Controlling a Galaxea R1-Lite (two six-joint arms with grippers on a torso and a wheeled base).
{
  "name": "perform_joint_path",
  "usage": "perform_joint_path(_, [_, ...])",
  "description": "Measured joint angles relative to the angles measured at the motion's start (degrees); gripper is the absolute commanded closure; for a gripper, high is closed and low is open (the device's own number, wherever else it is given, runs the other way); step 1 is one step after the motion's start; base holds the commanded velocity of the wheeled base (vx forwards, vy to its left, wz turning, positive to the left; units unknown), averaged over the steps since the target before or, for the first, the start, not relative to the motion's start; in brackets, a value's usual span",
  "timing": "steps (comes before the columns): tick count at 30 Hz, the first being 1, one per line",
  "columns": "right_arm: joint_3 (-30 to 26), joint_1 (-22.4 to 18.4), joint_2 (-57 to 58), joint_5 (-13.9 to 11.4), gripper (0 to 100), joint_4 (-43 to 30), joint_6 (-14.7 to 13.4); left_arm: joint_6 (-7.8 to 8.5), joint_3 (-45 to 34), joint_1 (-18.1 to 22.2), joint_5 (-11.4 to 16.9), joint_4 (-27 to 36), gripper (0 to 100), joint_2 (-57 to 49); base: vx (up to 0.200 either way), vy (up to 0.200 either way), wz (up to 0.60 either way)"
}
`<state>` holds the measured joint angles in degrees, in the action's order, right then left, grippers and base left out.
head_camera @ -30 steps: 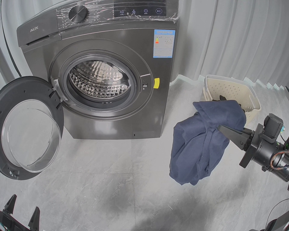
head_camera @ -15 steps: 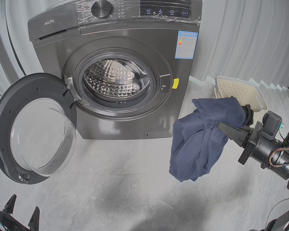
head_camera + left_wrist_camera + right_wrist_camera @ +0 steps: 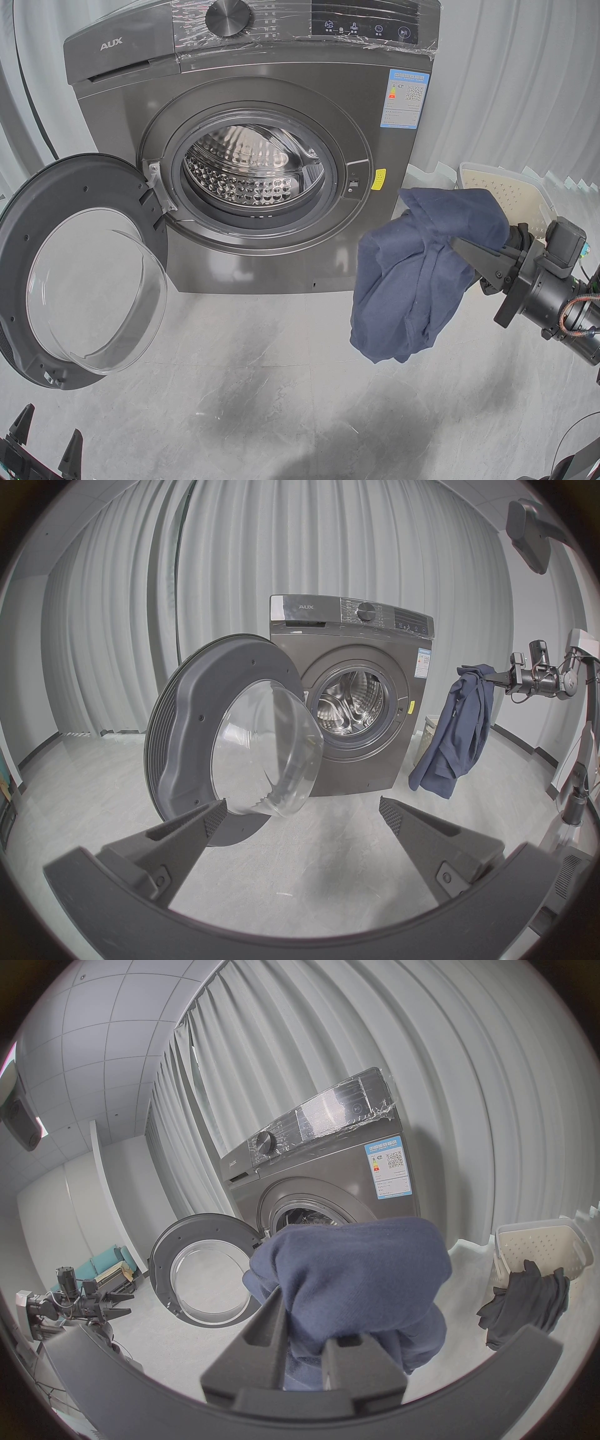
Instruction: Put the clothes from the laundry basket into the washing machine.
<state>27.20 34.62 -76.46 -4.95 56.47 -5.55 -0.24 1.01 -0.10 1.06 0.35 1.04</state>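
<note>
Head camera looks down on the washing machine (image 3: pixel 250 250) (2 wrist cameras face it too).

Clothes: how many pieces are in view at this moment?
2. A navy garment hangs from the right tool, right of the washing machine's opening. A black garment drapes over the laundry basket's rim. More may be hidden inside the basket.

- Floor (image 3: pixel 250 375): pale grey marbled tile with visible seams, extending beneath the right end effector (image 3: pixel 475 256).
- Washing machine (image 3: pixel 250 156): stands on the floor, ahead and to the left of the right end effector. Door (image 3: pixel 75 187) open, swung to the side away from it.
- Laundry basket (image 3: pixel 512 194): stands on the floor just beyond the right end effector, beside the machine.
</note>
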Motion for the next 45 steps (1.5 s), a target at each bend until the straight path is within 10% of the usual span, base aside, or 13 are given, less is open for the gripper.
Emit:
perform_joint_path(36, [0.8, 1.9, -2.4, -0.3, 100, 0.1, -1.2, 0.68, 0.0, 0.0, -0.2, -0.1, 0, 0.0, 0.0, 0.067, 0.0])
perform_joint_path(45, [4.2, 6.0, -7.5, 3.8, 100, 4.1, -3.3, 0.9, 0.0, 0.1, -0.3, -0.1, 0, 0.0, 0.0, 0.0, 0.0])
